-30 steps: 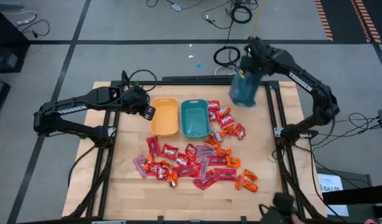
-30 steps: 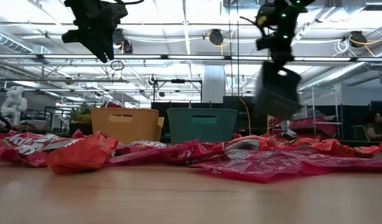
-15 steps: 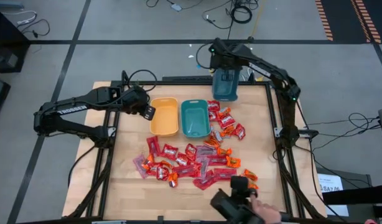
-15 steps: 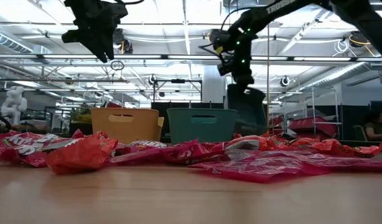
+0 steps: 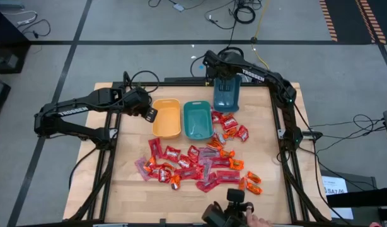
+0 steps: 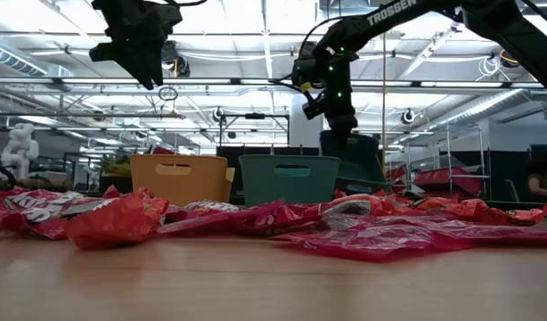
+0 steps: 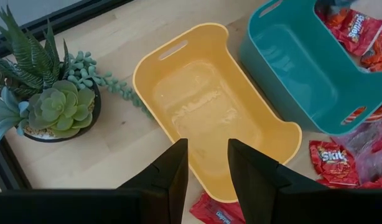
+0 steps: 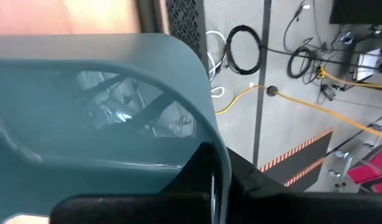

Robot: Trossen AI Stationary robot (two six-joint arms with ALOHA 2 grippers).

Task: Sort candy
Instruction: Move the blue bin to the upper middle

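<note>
Pale wooden surface (image 5: pixel 124 170) showing light grain. Glossy red and pinkish-red wrapped candy (image 5: pixel 193 165) lying mixed with small orange pieces; white lettering showing on some red packets. Yellow plastic bin (image 5: pixel 167 118) and teal plastic bin (image 5: pixel 196 119) appearing plain, unpatterned. A darker teal plastic bin (image 5: pixel 225 93) hanging in the black right gripper (image 5: pixel 222 77). Green succulent plant (image 7: pixel 45 99) sitting in a dark pot. Black left gripper (image 7: pixel 204 168).

A big robot lab or workshop. Grey floor (image 5: pixel 118 19) with tape lines and loose cables (image 5: pixel 244 12) past the wooden table's (image 5: pixel 127 189) far edge. High ceiling with pipes and lights (image 6: pixel 256 53). Shelves and a white robot figure (image 6: pixel 21 147) far behind.
</note>
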